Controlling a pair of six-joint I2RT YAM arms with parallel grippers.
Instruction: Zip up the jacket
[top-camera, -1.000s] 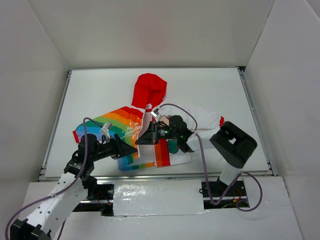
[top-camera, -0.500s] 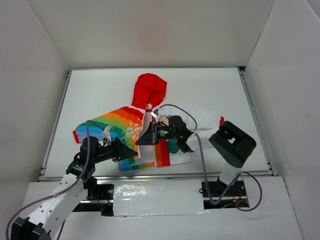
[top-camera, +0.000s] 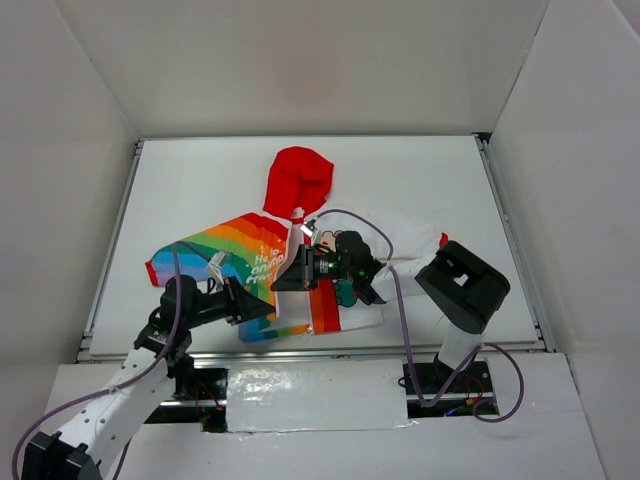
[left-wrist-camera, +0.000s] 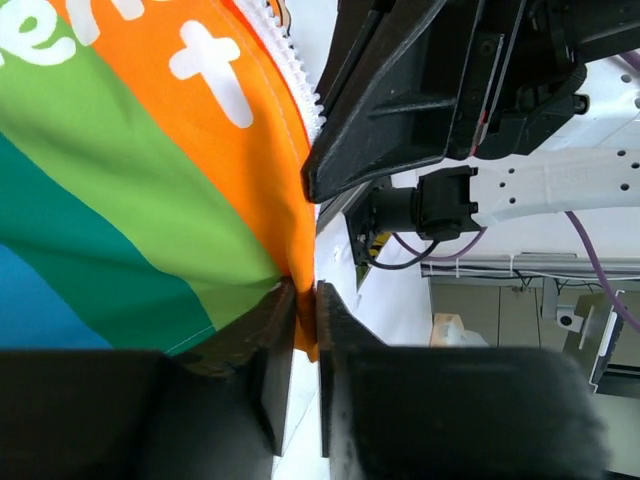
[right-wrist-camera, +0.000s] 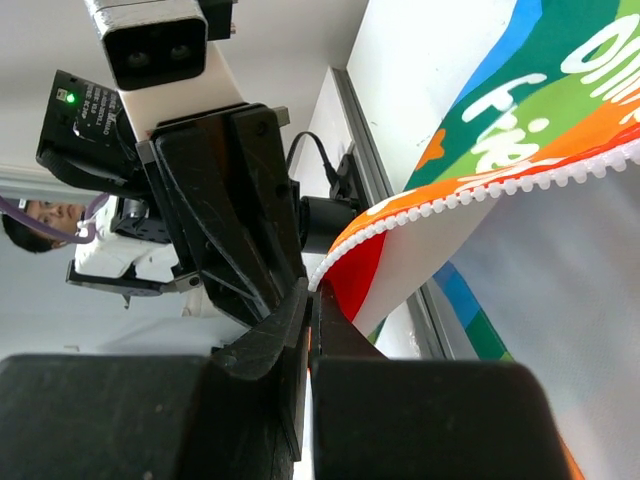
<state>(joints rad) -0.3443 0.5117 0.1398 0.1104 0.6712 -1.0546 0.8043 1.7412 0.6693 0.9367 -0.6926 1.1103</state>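
Observation:
The jacket (top-camera: 240, 252) lies open on the table, red hood (top-camera: 300, 180) at the far side, rainbow half on the left, white half (top-camera: 405, 235) on the right. My left gripper (top-camera: 266, 311) is shut on the rainbow half's lower front edge; in the left wrist view (left-wrist-camera: 306, 300) orange fabric (left-wrist-camera: 130, 180) is pinched between the jaws. My right gripper (top-camera: 286, 279) is shut on the same front edge a little higher, by the white zipper teeth (right-wrist-camera: 480, 185); in the right wrist view (right-wrist-camera: 311, 295) the jaws clamp the fabric edge. The two grippers sit close together.
The white table (top-camera: 200, 180) has metal rails at its left (top-camera: 112, 240) and right (top-camera: 510, 240) edges and white walls around it. The right arm's cable (top-camera: 400, 300) loops over the white half of the jacket.
My left gripper has closed on the rainbow hem. My right gripper has barely moved.

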